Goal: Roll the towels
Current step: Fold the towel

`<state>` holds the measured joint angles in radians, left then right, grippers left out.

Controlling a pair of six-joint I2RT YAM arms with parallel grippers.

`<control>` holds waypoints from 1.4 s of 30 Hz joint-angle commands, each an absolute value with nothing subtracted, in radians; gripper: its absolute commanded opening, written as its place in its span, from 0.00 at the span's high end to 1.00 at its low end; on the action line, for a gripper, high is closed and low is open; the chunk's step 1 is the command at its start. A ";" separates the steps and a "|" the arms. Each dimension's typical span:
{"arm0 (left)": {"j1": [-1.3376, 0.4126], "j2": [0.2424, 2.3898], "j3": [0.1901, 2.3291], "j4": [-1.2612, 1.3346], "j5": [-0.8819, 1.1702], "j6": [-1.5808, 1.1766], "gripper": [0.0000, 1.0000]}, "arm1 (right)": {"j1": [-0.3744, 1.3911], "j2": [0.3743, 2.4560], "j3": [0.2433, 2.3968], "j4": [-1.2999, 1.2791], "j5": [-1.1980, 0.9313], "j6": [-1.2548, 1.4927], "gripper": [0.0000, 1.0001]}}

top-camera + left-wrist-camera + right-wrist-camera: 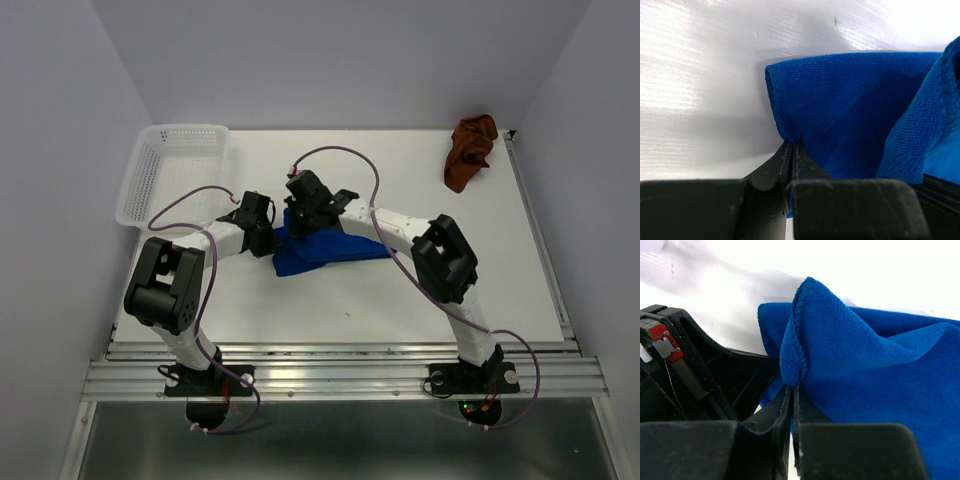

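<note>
The blue towel (325, 250) lies bunched at the table's middle. My left gripper (268, 236) is shut on its left edge; in the left wrist view the jaws (791, 146) pinch a fold of the blue towel (850, 115). My right gripper (312, 218) is shut on its far edge; in the right wrist view the jaws (792, 387) pinch a hemmed corner of the blue towel (875, 365), lifted off the table. The rust-brown towel (470, 150) lies crumpled at the far right corner, away from both grippers.
A white perforated basket (170, 172) stands at the far left of the white table (400, 300). The left gripper's black body (695, 370) shows close by in the right wrist view. Walls enclose the table on three sides.
</note>
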<state>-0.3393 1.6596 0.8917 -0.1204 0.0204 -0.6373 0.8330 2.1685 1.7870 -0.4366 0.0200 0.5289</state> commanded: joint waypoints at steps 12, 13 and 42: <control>-0.347 1.634 0.874 -0.170 0.011 -0.640 0.93 | 0.864 2.077 1.781 -0.370 0.031 0.526 0.98; -0.347 1.632 0.876 -0.170 0.011 -0.641 0.93 | 0.864 2.082 1.782 -0.368 0.023 0.525 0.98; -0.347 1.585 0.907 -0.258 -0.117 -0.676 0.94 | 0.864 2.226 1.802 -0.325 -0.109 0.535 0.78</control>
